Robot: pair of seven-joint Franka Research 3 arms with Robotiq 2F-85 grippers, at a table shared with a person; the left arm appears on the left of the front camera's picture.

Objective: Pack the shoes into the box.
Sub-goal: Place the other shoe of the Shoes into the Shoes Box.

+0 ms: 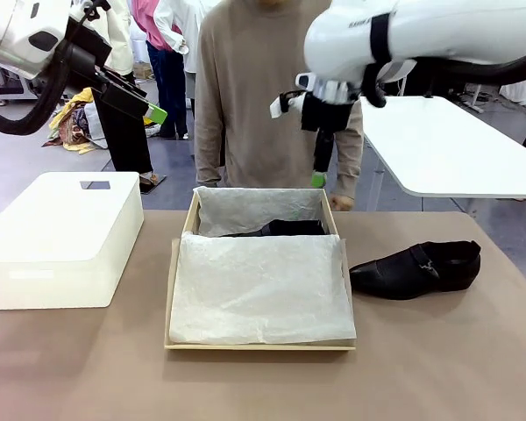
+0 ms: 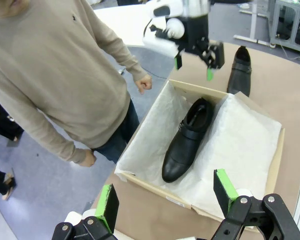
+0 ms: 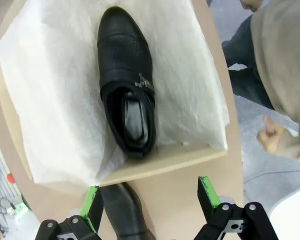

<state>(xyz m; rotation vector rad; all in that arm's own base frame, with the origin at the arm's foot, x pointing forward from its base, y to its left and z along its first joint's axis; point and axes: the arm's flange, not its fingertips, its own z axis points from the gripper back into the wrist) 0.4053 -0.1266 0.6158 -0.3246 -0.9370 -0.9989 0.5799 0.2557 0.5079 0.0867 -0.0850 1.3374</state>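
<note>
Nearest us is bare brown table (image 1: 263, 386). Mid-table stands the box (image 1: 245, 347), open, with its near wall toward us. White tissue (image 1: 259, 289) lines it and lies crumpled over the near part.

The loose shoe (image 1: 416, 267) rests on the table just right of the box, sole down, toe toward the box wall. It is close to the wall, but we cannot tell if it touches.

A white bin (image 1: 61, 241) sits left of the box, apart from it.

The boxed shoe (image 1: 285, 228) lies on the tissue along the far wall. In the left wrist view we see it sole down, strap and buckle up.

The right gripper (image 1: 320, 180) hangs above the far right corner of the box with its fingers pointing down. Its green pads stand wide apart with nothing between them. It is clear of both shoes.

A person (image 1: 272, 105) stands at the far edge. One hand (image 1: 340, 202), loosely curled, is near the box's far right corner.

The left gripper (image 1: 149, 110) is raised high at far left, beyond the bin. We note its jaws fully spread and empty, well apart from the box.
</note>
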